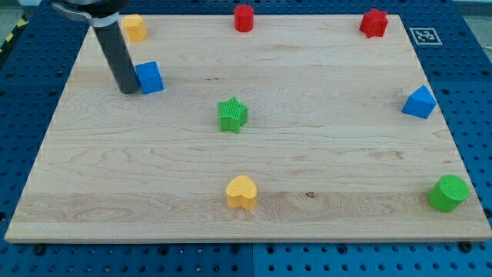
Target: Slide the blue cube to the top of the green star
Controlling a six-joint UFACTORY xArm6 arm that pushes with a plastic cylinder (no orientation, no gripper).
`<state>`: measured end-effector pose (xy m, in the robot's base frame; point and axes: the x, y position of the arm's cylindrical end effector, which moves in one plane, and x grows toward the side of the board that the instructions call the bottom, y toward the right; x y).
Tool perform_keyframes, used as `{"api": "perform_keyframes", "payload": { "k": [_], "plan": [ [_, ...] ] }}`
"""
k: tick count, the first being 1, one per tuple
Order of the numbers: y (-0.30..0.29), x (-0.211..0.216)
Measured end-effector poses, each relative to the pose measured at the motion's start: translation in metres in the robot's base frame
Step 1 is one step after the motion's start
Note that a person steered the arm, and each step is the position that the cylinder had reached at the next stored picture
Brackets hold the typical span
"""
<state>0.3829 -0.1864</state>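
Observation:
The blue cube (150, 77) sits on the wooden board (323, 161) in the upper left part of the view. My tip (127, 91) rests on the board right against the cube's left side. The green star (232, 115) lies near the board's middle, to the right of the cube and a little lower in the view.
A yellow block (134, 27) sits at the top left, a red cylinder (244, 18) at the top middle, a red block (374, 22) at the top right. A blue triangular block (419, 102) is at the right edge, a green cylinder (448, 192) at the bottom right, a yellow heart (241, 191) at the bottom middle.

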Motion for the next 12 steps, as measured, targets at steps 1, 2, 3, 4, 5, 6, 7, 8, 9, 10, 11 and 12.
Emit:
{"api": "perform_keyframes", "payload": {
  "k": [1, 2, 3, 4, 5, 6, 7, 8, 9, 10, 11, 12],
  "plan": [
    [0.0, -0.003],
    [0.0, -0.01],
    [0.001, -0.011],
    [0.001, -0.014],
    [-0.001, -0.019],
    [-0.001, -0.023],
    [-0.006, -0.034],
    [-0.003, -0.03],
    [0.028, -0.028],
    [0.074, -0.028],
    [0.106, -0.033],
    [0.13, -0.046]
  ]
}}
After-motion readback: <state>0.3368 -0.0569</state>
